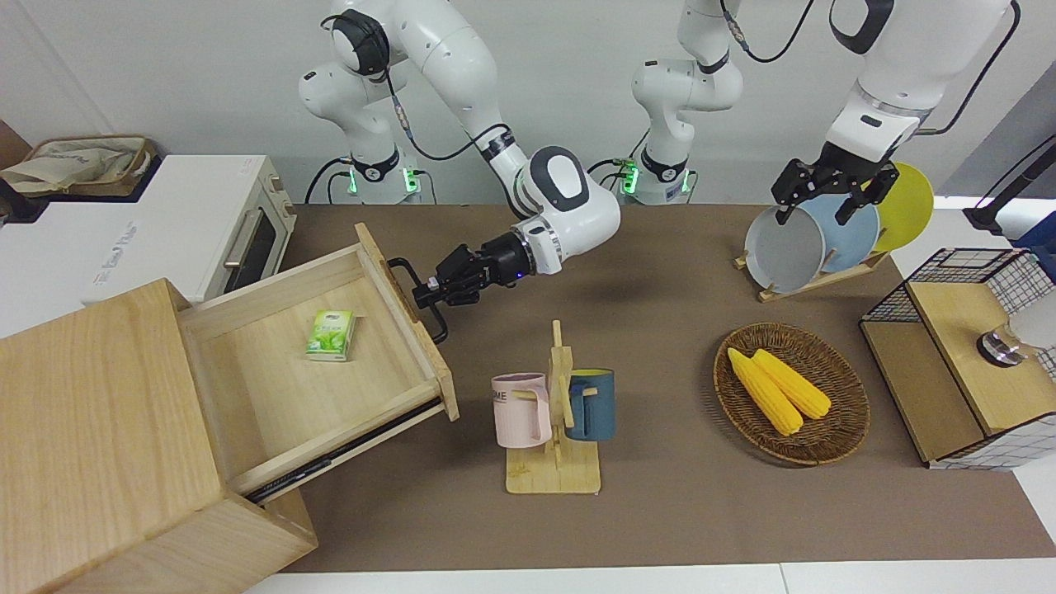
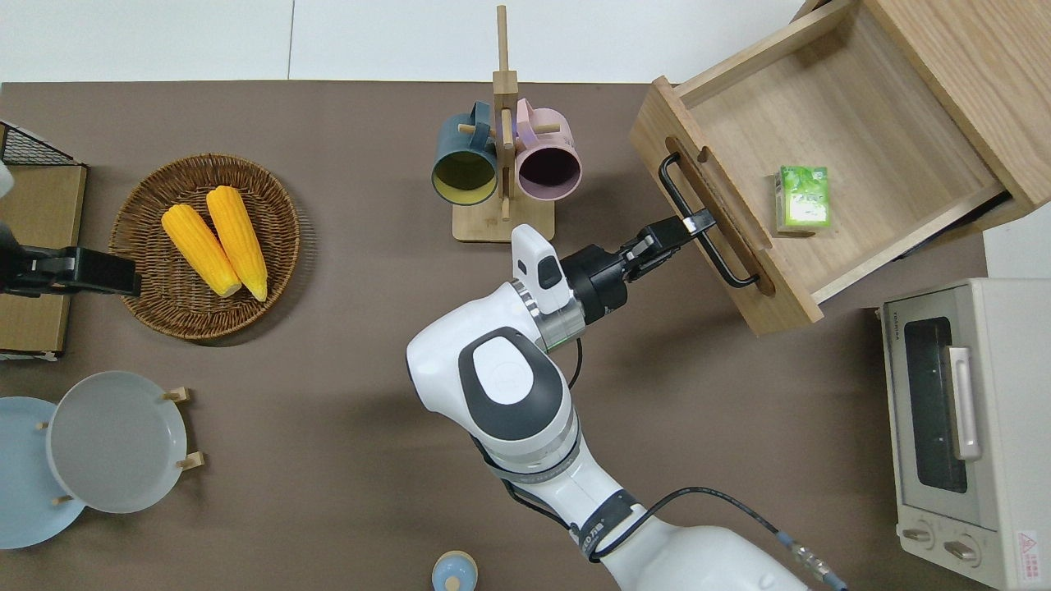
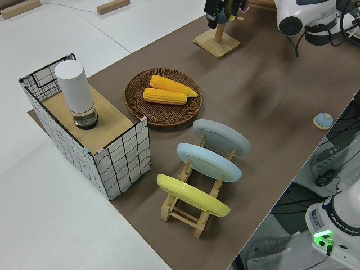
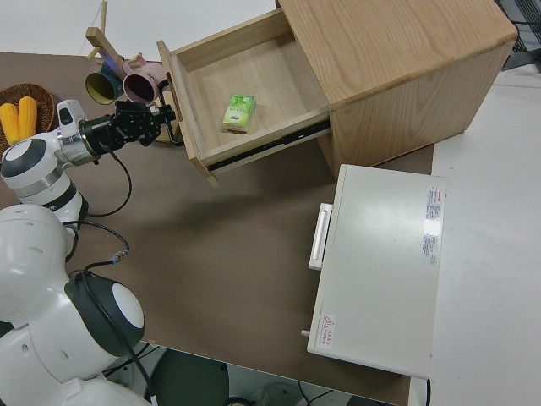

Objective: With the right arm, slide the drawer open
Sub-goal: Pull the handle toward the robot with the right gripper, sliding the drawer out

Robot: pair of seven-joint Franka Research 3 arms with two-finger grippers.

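Note:
The light-wood drawer [image 1: 330,388] [image 2: 862,123] [image 4: 262,76] stands pulled far out of the pale wooden cabinet [image 1: 91,429], toward the middle of the table. A small green box [image 1: 332,334] [image 2: 802,197] lies on the drawer's floor. My right gripper [image 1: 431,294] [image 2: 688,225] [image 4: 166,116] reaches in level from the table's middle and is shut on the black U-shaped handle [image 1: 441,332] [image 2: 722,264] at about mid-length. A small blue light shows on its wrist. The left arm is parked, its gripper [image 1: 817,202] open.
A wooden mug rack [image 1: 553,462] with a pink and a blue mug stands close beside the drawer front, farther from the robots than my right gripper. A white toaster oven [image 1: 206,223] sits nearer to the robots than the cabinet. Toward the left arm's end are a corn basket [image 1: 792,392], a plate rack [image 1: 825,239] and a wire crate [image 1: 957,363].

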